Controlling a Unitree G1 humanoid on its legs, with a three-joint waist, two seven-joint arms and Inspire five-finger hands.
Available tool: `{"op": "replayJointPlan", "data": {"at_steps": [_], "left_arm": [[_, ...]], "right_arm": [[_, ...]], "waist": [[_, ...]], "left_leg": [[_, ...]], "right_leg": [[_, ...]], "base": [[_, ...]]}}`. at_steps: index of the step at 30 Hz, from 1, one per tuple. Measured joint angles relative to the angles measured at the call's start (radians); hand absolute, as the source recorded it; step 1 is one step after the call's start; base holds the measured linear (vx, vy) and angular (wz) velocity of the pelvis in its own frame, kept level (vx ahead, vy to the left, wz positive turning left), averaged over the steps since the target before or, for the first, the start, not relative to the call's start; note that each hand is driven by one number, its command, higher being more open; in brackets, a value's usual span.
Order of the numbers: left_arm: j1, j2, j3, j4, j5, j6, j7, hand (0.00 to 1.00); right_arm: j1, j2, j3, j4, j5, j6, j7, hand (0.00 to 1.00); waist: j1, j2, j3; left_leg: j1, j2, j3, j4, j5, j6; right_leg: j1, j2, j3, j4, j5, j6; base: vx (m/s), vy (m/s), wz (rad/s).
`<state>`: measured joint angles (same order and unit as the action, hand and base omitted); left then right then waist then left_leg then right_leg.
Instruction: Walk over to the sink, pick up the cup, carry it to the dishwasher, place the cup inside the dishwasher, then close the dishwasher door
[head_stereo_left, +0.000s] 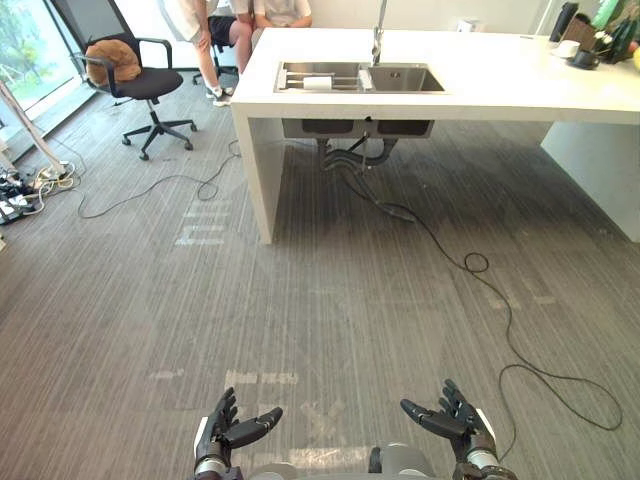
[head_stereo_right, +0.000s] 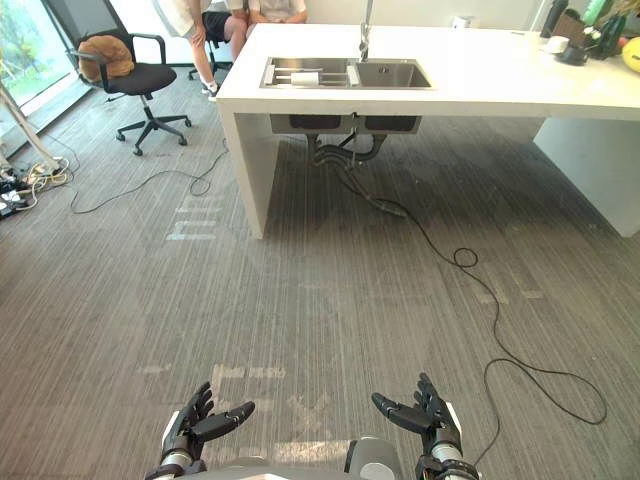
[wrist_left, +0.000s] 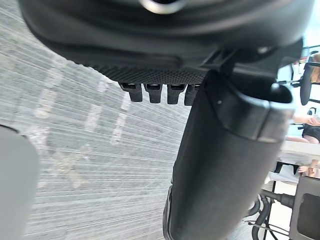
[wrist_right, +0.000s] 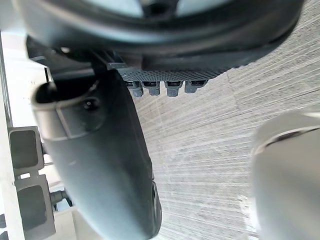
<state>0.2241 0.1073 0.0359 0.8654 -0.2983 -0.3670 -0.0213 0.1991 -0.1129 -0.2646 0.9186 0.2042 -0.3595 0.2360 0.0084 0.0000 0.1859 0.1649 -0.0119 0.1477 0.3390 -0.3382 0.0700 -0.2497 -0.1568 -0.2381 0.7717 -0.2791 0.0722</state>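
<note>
Grey carpet (head_stereo_left: 330, 300) stretches to the counter (head_stereo_left: 520, 85) edge before the sink (head_stereo_left: 405, 78).

Far beyond the fingers of our left hand (head_stereo_left: 218, 435) and right hand (head_stereo_left: 465, 425), a white thing (head_stereo_left: 317, 82) in the sink (head_stereo_left: 405, 78) is too small for us to identify. Behind it, people (head_stereo_left: 280, 12) are cut off by the top edge; the counter (head_stereo_left: 500, 85) runs off the right edge.

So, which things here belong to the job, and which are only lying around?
For the job: sink; white cup in its left basin; left hand, right hand, both open.
Lying about: office chair; people behind the counter.
</note>
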Motion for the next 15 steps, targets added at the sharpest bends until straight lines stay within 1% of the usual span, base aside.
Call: {"op": "replayJointPlan", "data": {"at_steps": [1,2,3,4,5,6,7,8,9,10,11,12,13,14,15], "left_arm": [[-0.010,0.002,0.002,0.000,0.000,-0.004,0.000,1.00],[-0.010,0.007,0.007,0.001,0.003,-0.013,0.000,1.00],[-0.009,0.013,0.010,0.002,0.005,-0.016,0.000,1.00],[-0.002,0.014,0.024,0.004,0.006,-0.016,0.000,1.00],[0.004,0.007,0.031,0.005,0.006,-0.016,0.000,1.00],[0.017,-0.002,0.039,0.005,0.007,-0.016,0.001,1.00],[0.026,-0.010,0.051,0.007,0.009,-0.017,0.000,1.00],[0.026,-0.025,0.054,0.008,0.024,-0.022,0.000,1.00],[0.026,-0.038,0.053,0.011,0.037,-0.028,-0.001,1.00],[0.028,-0.048,0.054,0.014,0.051,-0.032,-0.001,1.00],[0.028,-0.058,0.053,0.021,0.067,-0.032,-0.002,1.00],[0.028,-0.059,0.053,0.025,0.072,-0.033,-0.004,1.00],[0.028,-0.057,0.053,0.028,0.074,-0.032,-0.005,1.00],[0.024,-0.045,0.052,0.021,0.068,-0.033,-0.007,1.00],[0.020,-0.046,0.052,0.010,0.067,-0.033,-0.004,1.00]], "right_arm": [[0.007,0.000,0.009,0.001,0.005,0.000,0.004,1.00],[0.011,0.003,0.016,0.003,0.011,-0.001,0.005,1.00],[0.018,0.010,0.016,0.002,0.012,-0.003,0.007,1.00],[0.042,0.020,0.014,0.000,0.018,-0.013,0.007,1.00],[0.052,0.020,0.014,0.000,0.022,-0.014,0.007,1.00],[0.063,0.021,0.015,0.001,0.021,-0.014,0.006,1.00],[0.065,0.026,0.012,0.001,0.020,-0.014,0.002,1.00],[0.059,0.028,0.007,0.000,0.020,-0.014,0.000,1.00],[0.055,0.025,0.004,0.000,0.019,-0.016,-0.002,1.00],[0.045,0.024,0.001,0.000,0.019,-0.016,-0.006,1.00],[0.039,0.023,-0.001,0.000,0.019,-0.016,-0.009,1.00],[0.031,0.023,0.000,0.004,0.019,-0.016,-0.010,1.00],[0.026,0.023,0.002,0.007,0.019,-0.016,-0.010,1.00],[0.019,0.018,0.006,0.007,0.020,-0.016,-0.011,1.00],[0.004,0.003,0.006,0.006,0.021,-0.016,-0.015,1.00]], "waist": [[0.000,0.013,0.007],[0.000,0.011,0.007],[0.001,-0.001,0.011],[0.001,-0.018,0.006],[-0.002,-0.015,0.001],[-0.007,-0.005,-0.016],[-0.007,-0.006,-0.038],[-0.014,0.008,-0.049],[-0.023,0.019,-0.061],[-0.024,0.031,-0.067],[-0.024,0.043,-0.064],[-0.021,0.052,-0.055],[-0.020,0.044,-0.048],[-0.019,0.032,-0.042],[-0.006,0.028,-0.040]], "left_leg": [[0.004,0.031,-0.020,0.010,-0.021,-0.016],[0.009,0.049,-0.035,0.016,-0.038,-0.032],[0.026,0.061,-0.048,0.017,-0.053,-0.051],[0.068,0.072,-0.071,0.013,-0.095,-0.061],[0.091,0.085,-0.075,0.005,-0.108,-0.070],[0.117,0.105,-0.078,-0.008,-0.114,-0.087],[0.109,0.116,-0.076,0.045,-0.111,-0.088],[0.035,0.147,-0.074,0.191,-0.088,-0.060],[-0.021,0.173,-0.074,0.303,-0.051,-0.065],[-0.068,0.196,-0.065,0.406,0.005,-0.073],[-0.139,0.253,-0.048,0.565,0.098,-0.078],[-0.191,0.284,-0.042,0.690,0.087,-0.077],[-0.211,0.283,-0.041,0.723,0.074,-0.078],[-0.252,0.259,-0.025,0.725,0.045,-0.085],[-0.292,0.232,0.016,0.664,0.017,-0.081]], "right_leg": [[-0.020,0.027,-0.009,-0.105,0.010,0.010],[-0.032,0.044,0.003,-0.183,0.031,0.011],[-0.031,0.050,0.022,-0.250,0.061,0.011],[-0.029,0.039,0.033,-0.267,0.115,-0.010],[-0.021,0.037,0.021,-0.246,0.127,-0.027],[-0.011,0.047,0.006,-0.229,0.143,-0.035],[-0.006,0.054,-0.010,-0.207,0.132,-0.061],[-0.004,0.061,-0.026,-0.187,0.096,-0.073],[0.010,0.072,-0.042,-0.187,0.072,-0.084],[0.029,0.084,-0.051,-0.193,0.046,-0.095],[0.085,0.116,-0.064,-0.232,0.017,-0.125],[0.164,0.146,-0.069,-0.286,0.005,-0.147],[0.207,0.150,-0.068,-0.313,0.004,-0.148],[0.291,0.152,-0.065,-0.373,0.007,-0.145],[0.345,0.148,-0.042,-0.423,0.007,-0.145]], "base": [[0.24,-0.125,0.39],[0.27,-0.147,0.43],[0.42,-0.257,0.51],[0.41,-0.248,0.46],[0.45,-0.264,0.44],[0.47,-0.205,0.27],[0.59,-0.272,0.29],[0.60,-0.285,0.28],[0.55,-0.288,0.26],[0.55,-0.263,0.27],[0.69,-0.283,0.19],[0.57,-0.209,0.10],[0.54,-0.172,0.01],[0.50,-0.132,-0.22],[0.47,-0.112,-0.36]]}}
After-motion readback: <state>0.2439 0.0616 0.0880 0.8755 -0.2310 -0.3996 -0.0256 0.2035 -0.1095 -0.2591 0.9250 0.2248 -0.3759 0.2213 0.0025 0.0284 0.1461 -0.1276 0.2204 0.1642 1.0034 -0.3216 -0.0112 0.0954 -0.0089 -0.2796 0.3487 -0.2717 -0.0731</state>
